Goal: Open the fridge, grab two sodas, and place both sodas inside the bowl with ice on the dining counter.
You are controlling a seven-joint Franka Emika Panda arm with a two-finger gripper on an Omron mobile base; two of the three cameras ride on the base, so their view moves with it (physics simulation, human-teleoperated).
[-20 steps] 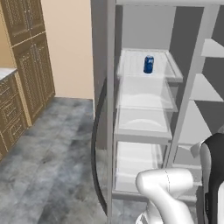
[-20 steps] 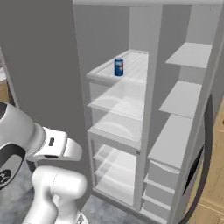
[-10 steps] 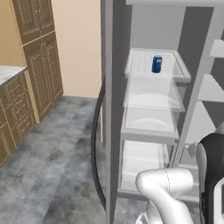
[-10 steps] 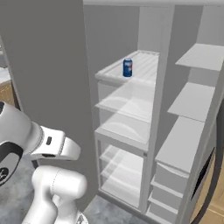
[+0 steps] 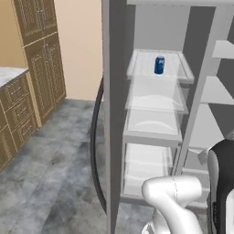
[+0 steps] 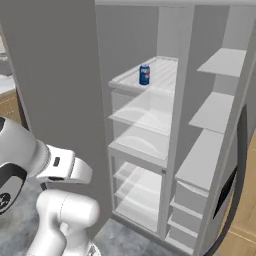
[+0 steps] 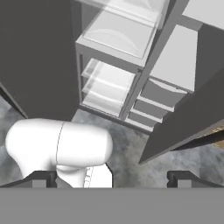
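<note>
The fridge point(image 5: 114, 114) stands open, its white shelves facing me. A single blue soda point(image 5: 159, 65) with a silver top stands upright on the top left shelf, also seen as the soda point(image 6: 144, 75) from the other side. My gripper point(image 7: 113, 178) is open with nothing between its fingers, low in front of the fridge point(image 7: 39, 57) and well below the soda's shelf. It points down at the lower shelves and drawers. The bowl and the dining counter are out of view.
The left door's curved black handle point(image 5: 94, 137) hangs near the arm's path. The right door point(image 6: 240, 165) is swung wide. Light wood cabinets point(image 5: 41, 55) and a wall counter point(image 5: 9, 75) line the left. Grey stone floor point(image 5: 50, 173) lies open to the left.
The whole picture has shifted only slightly: the fridge looks about the same size. The soda stays on its shelf and the gripper stays open.
</note>
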